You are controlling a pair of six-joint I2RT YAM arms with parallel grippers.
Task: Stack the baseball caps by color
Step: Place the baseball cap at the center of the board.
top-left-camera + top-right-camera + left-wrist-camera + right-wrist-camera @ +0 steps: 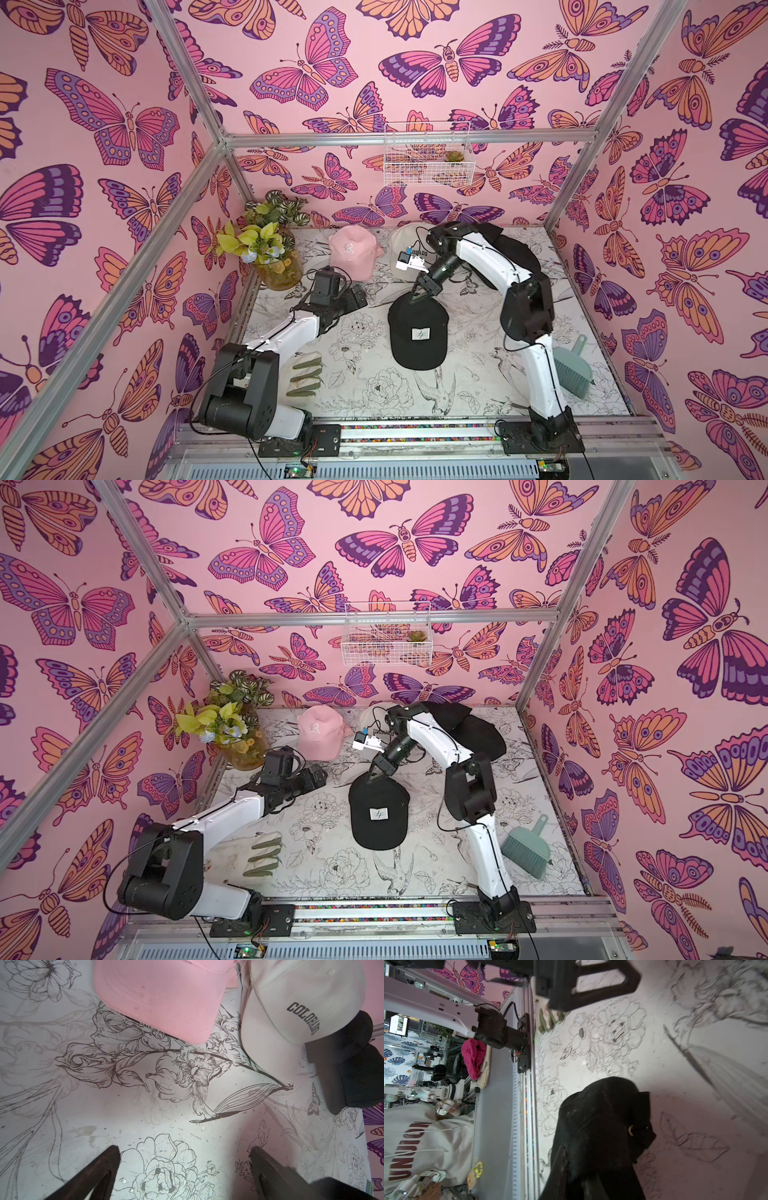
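"At mid-table, what has your right hand got?"

"My right gripper (417,296) is closed down narrow on the rear edge of the black cap (417,332) with the white patch. The cap is held up off the table (478,374), brim toward my base. From the wrist view the cloth bunches right at my fingers, so I judge the pinch real, though thin."

"And where does it go?"

"To the other black caps (486,737) at the back right, partly hidden behind my own arm. I'd keep the brim clear of the table and swing round my elbow, not through it. Then I'd lower it crown over crown, brims lined up, before letting go. Soft cloth can slip from so small a bite, so slow is better."

"Your left?"

"My left gripper (185,1150) hangs spread wide and empty above bare table, near the pink cap (353,251) and the cream cap (291,1001). It is best held clear of the path."
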